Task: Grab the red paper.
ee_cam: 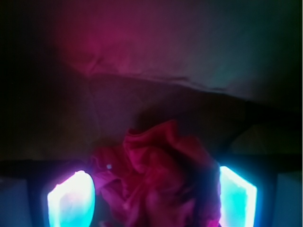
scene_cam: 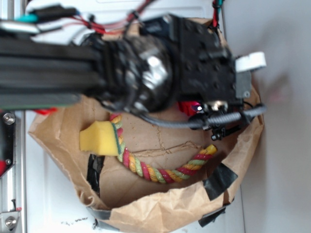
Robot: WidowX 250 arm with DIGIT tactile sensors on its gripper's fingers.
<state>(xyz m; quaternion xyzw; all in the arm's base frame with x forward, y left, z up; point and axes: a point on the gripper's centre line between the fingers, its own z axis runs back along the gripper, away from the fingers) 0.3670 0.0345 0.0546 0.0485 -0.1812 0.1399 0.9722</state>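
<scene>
Red paper [ee_cam: 158, 175] lies crumpled in the brown paper bag [scene_cam: 146, 204], under the arm, between the wide-open gripper [ee_cam: 151, 198] fingers [ee_cam: 71, 198], which bracket it without gripping, seemingly poised to close.

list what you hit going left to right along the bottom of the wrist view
glowing pale left pincer finger → crumpled bright red paper wad → glowing cyan right pincer finger
</scene>
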